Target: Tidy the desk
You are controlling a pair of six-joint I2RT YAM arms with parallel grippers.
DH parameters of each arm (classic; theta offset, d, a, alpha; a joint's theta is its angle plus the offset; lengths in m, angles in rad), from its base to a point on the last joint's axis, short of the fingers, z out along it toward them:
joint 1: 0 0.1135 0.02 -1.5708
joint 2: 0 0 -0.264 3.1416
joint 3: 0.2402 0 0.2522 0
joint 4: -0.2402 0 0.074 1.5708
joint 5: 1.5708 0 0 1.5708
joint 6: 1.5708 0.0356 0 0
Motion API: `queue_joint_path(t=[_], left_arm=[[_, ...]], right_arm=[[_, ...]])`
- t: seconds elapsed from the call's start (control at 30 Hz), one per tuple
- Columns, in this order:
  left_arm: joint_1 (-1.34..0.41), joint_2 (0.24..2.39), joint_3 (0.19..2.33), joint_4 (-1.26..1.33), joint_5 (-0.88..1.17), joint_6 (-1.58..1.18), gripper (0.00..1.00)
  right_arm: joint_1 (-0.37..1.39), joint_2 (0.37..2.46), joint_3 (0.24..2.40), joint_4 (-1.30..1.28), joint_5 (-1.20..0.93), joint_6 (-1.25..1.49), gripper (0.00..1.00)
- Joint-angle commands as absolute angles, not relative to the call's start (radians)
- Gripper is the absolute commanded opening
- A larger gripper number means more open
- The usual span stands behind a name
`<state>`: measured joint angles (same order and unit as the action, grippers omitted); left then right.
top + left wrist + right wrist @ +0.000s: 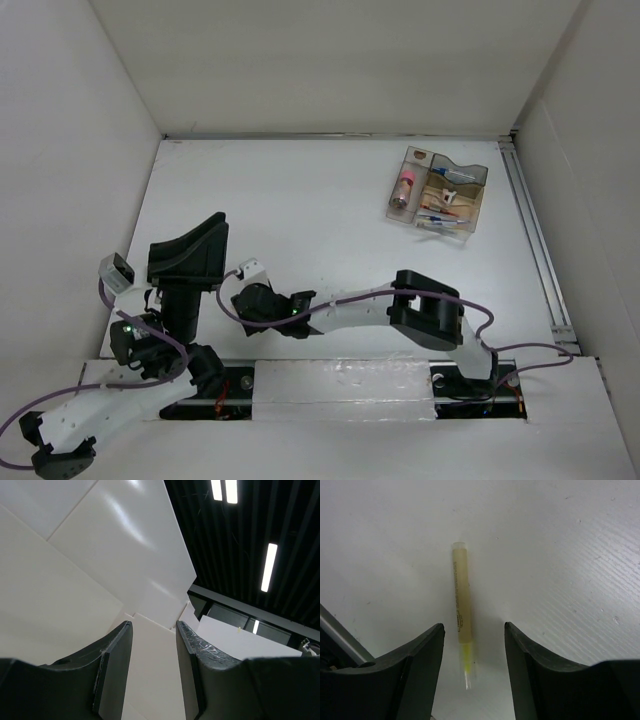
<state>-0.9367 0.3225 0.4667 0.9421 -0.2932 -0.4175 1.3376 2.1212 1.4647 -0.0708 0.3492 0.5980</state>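
Two hands stand well left of the tray (437, 196), nearer the arm bases, with a broad stretch of tabletop (300, 190) between. The tray sits just beside the rail (535, 240) on the right edge. White walls (60, 150) bound the left and far edges.

Right hand (473, 627): pointed down, fingers wide, with a yellow pen (461, 625) lying between them untouched.

Left hand (153, 623): tilted up, fingers apart, holding nothing.

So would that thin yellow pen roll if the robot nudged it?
Probably. The pen looks round and lies flat on the smooth desk, so a sideways push could roll it. It looks straight and stiff, and likely light. Its smooth plastic barrel might slip between the right gripper's open fingers.
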Motion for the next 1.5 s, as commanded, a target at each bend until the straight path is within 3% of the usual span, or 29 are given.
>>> queue_joint_path(t=[0.0,0.27,0.33,0.37,0.4,0.5,0.67,0.87,1.1,1.17,1.47], left_arm=[[-0.943,0.313,0.480,0.965,-0.302,-0.393,0.36],[-0.943,0.314,0.480,0.963,-0.319,-0.385,0.36],[-0.943,0.324,0.480,0.969,-0.313,-0.387,0.36],[-0.943,0.327,0.480,0.969,-0.313,-0.387,0.36],[-0.943,0.330,0.482,0.969,-0.311,-0.387,0.36],[-0.943,0.336,0.483,0.968,-0.318,-0.388,0.36],[-0.943,0.363,0.488,0.976,-0.313,-0.393,0.37],[-0.943,0.390,0.488,0.983,-0.305,-0.396,0.37],[-0.943,0.428,0.489,0.991,-0.293,-0.411,0.37],[-0.943,0.431,0.483,1.000,-0.287,-0.419,0.37],[-0.943,0.440,0.486,1.006,-0.284,-0.413,0.37]], right_arm=[[1.347,2.154,1.541,-0.130,0.393,0.565,0.57],[1.356,2.207,1.571,-0.204,0.482,0.526,0.48],[1.356,2.226,1.583,-0.256,0.538,0.540,0.12],[1.356,2.226,1.583,-0.256,0.538,0.540,0.03],[1.345,2.217,1.571,-0.255,0.545,0.554,0.00],[1.293,2.172,1.478,-0.221,0.540,0.624,0.00],[1.149,1.912,1.237,-0.101,0.522,0.745,0.00],[0.867,1.544,0.964,0.107,0.425,0.890,0.00],[0.525,1.309,0.740,0.178,0.401,1.271,0.00],[0.380,1.286,0.660,0.267,0.285,1.350,0.00],[0.080,1.350,0.589,0.428,0.054,1.673,0.00]])
